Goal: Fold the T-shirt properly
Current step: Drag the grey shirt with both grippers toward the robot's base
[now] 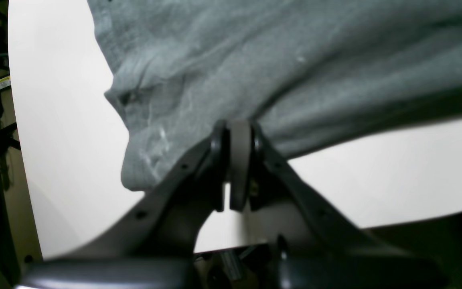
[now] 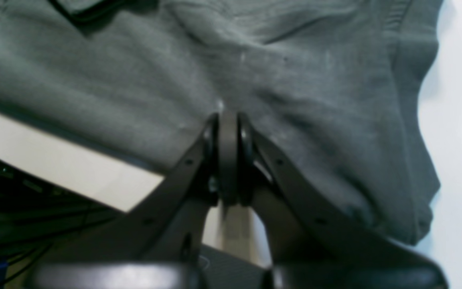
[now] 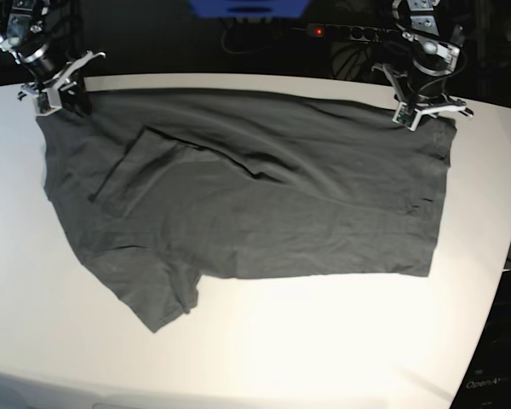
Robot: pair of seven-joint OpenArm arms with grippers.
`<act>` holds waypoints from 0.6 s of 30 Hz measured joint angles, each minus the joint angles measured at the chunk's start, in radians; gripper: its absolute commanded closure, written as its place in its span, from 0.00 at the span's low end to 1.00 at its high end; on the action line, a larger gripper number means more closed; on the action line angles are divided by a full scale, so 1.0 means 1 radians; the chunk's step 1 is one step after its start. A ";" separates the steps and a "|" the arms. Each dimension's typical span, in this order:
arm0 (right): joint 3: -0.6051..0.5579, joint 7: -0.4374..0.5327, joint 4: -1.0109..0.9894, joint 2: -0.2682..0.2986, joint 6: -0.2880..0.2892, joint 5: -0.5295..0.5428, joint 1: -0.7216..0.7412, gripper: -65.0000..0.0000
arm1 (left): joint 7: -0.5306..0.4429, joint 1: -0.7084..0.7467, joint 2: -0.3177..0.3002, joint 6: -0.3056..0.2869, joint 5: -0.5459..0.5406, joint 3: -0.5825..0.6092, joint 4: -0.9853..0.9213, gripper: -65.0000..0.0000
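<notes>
White round-edged tabletop [image 3: 324, 358] fills the base view, dark clutter behind it: blue box edge [image 3: 249, 7] at top centre, black power strip with a lit red switch [image 3: 320, 31] beside it. Faint pale text at the bottom right corner [image 3: 491, 384] seems to read "OpenAr…", cut off. Yellow warning sticker [image 1: 0, 83] on the dark frame at the left of the left wrist view, print too blurred to read.

Plain dark charcoal-grey short-sleeved T-shirt [image 3: 264, 204] of soft wrinkly cloth lies spread flat over the far half of the table, no print or label visible. One sleeve sticks out toward the near left; part of the cloth is folded over itself near the left side, making a diagonal crease.

Left gripper [image 3: 422, 115] sits at the far right corner of the shirt in the base view, jaws clamped together on the cloth edge; its wrist view shows fabric pinched between the closed pads [image 1: 239, 132] and pulled into ridges. Right gripper [image 3: 58, 95] sits at the far left corner, jaws likewise closed on the shirt edge, cloth bunched at the pads [image 2: 227, 120].
</notes>
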 measured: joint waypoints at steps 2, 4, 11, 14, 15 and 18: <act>0.017 0.047 -0.046 0.006 0.015 0.021 0.006 0.99 | 0.000 0.000 0.002 0.000 0.000 0.001 0.000 0.95; 0.032 0.156 -0.120 0.017 0.030 0.018 0.012 0.99 | 0.000 -0.001 0.016 0.004 0.002 0.000 0.000 0.95; 0.088 0.238 -0.235 0.042 0.044 0.013 0.047 0.99 | 0.000 0.001 0.027 0.011 0.005 0.002 0.002 0.95; 0.089 0.237 -0.235 0.045 0.044 0.012 0.047 0.99 | -0.001 0.006 0.040 0.020 0.011 -0.001 0.003 0.95; 0.090 0.237 -0.235 0.045 0.044 0.012 0.047 0.99 | -0.004 0.011 0.040 0.021 0.011 0.001 0.004 0.95; 0.091 0.237 -0.235 0.047 0.043 0.012 0.047 0.99 | -0.014 0.023 0.041 0.023 0.007 0.003 0.011 0.95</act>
